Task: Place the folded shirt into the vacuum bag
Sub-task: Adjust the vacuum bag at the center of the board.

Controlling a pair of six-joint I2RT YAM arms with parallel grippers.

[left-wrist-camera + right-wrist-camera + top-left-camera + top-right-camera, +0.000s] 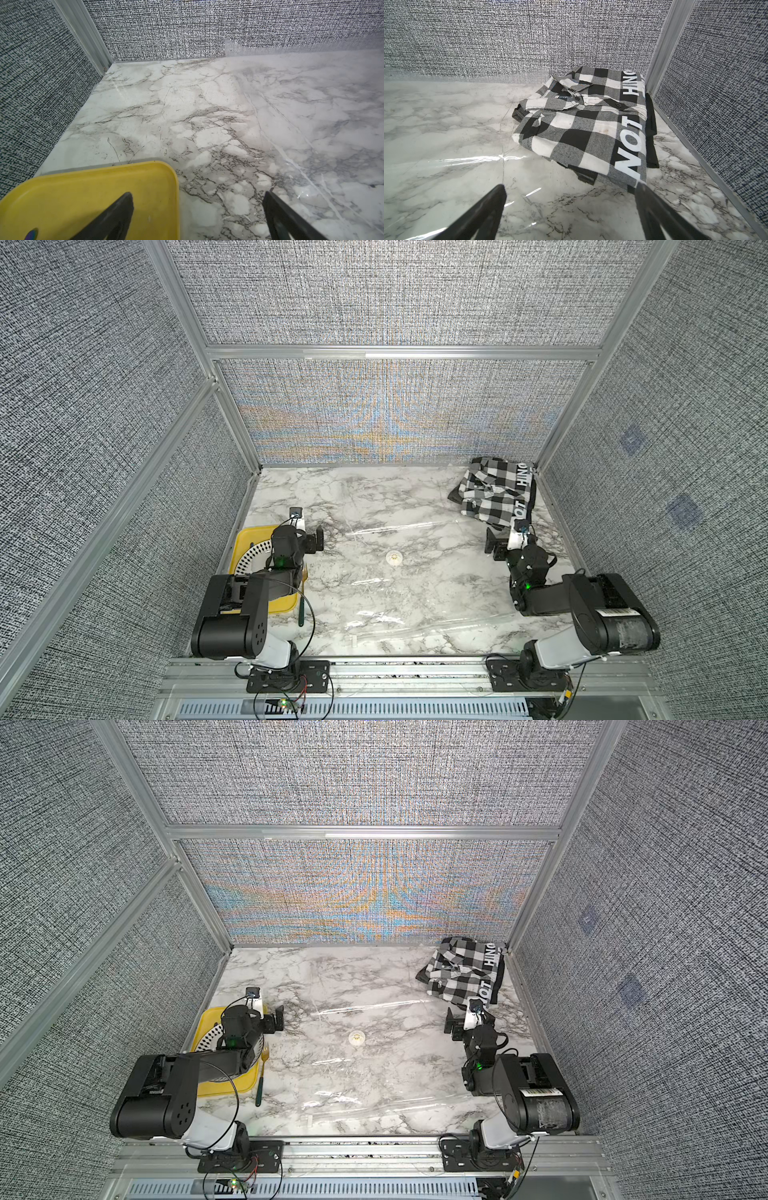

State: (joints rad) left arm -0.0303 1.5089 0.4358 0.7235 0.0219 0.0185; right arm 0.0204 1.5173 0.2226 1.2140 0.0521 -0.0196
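The folded shirt (494, 491) (463, 971) (587, 124), black-and-white plaid with white lettering on a black band, lies in the table's far right corner. The vacuum bag (415, 597) (374, 1081) (446, 158) (322, 128) lies flat and clear over the middle of the marble table, its round white valve (394, 558) (357, 1038) facing up. My right gripper (509, 539) (570, 186) is open just short of the shirt's near corner, with one finger over the bag's edge. My left gripper (299, 533) (198, 194) is open and empty between the tray and the bag.
A yellow tray (246, 543) (93, 197) holding a white plate (255, 556) sits at the left under my left arm. A green-handled fork (301, 608) (261, 1077) lies beside it. Textured walls and aluminium posts close in the table on three sides.
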